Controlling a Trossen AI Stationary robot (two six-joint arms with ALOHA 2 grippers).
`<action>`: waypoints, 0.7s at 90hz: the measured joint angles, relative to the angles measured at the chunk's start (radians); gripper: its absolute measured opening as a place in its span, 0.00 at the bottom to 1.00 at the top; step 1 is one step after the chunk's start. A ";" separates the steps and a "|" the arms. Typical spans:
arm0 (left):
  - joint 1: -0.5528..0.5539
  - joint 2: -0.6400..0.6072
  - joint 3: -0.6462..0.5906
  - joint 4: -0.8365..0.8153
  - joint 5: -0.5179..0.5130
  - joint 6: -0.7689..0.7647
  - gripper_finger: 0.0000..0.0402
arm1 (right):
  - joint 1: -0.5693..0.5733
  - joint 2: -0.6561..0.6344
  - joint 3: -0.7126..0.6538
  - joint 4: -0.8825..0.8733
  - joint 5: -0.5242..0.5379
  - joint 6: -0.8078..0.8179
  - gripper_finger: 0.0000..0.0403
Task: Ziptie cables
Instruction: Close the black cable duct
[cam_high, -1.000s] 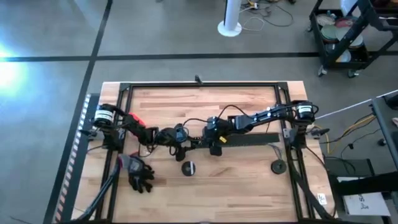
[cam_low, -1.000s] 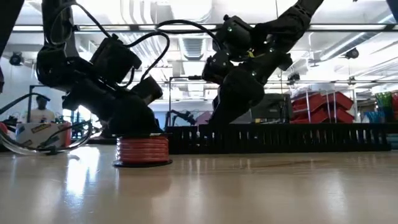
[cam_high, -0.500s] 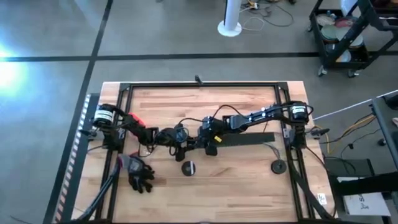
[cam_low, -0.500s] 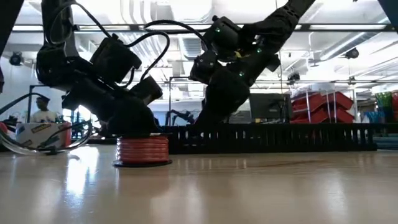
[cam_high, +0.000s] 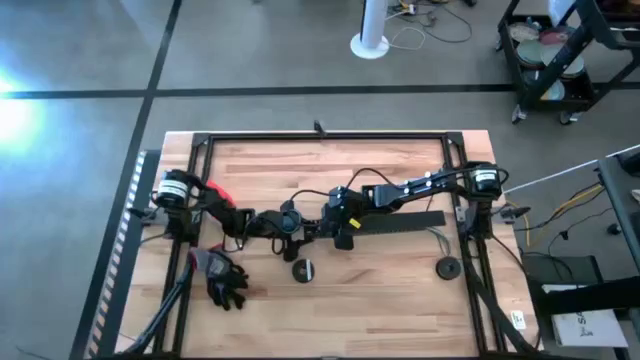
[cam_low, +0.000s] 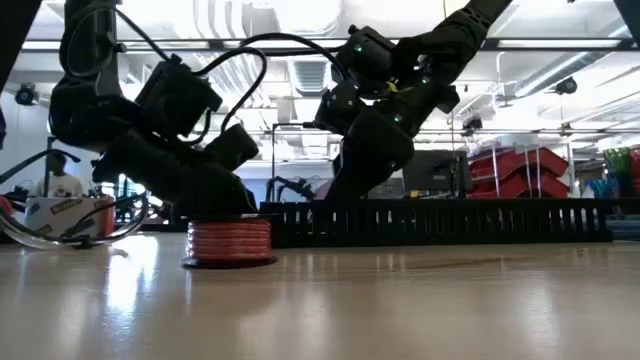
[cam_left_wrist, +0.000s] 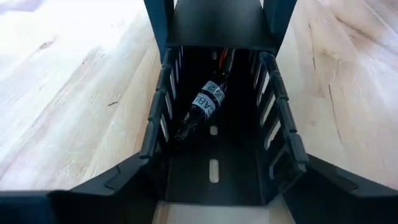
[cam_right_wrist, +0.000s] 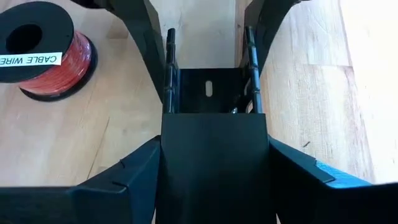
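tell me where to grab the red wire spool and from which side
Grip the red wire spool across its red wound middle, coming in level from the side away from the duct. It stands upright on its lower flange on the table, so the two black flanges should probably keep the gripper from slipping off.

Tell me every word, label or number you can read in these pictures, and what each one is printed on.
"CABLE WIRE": white label across the top of the red wire spool, in the right wrist view.
"ABL": the only letters that show on a white label on the dark cable piece lying inside the black slotted duct, in the left wrist view; the rest is cut off.
Nothing readable in the high and low views.
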 joint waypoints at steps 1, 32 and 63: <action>0.000 0.003 0.000 0.002 0.000 0.000 0.68 | 0.000 0.000 0.000 0.000 0.000 0.002 0.57; -0.008 0.042 -0.004 0.064 -0.013 0.029 0.55 | 0.006 0.012 -0.008 0.049 -0.035 0.017 0.57; -0.009 0.042 -0.014 0.069 -0.037 0.040 0.56 | 0.012 0.015 -0.003 0.060 -0.075 0.006 0.55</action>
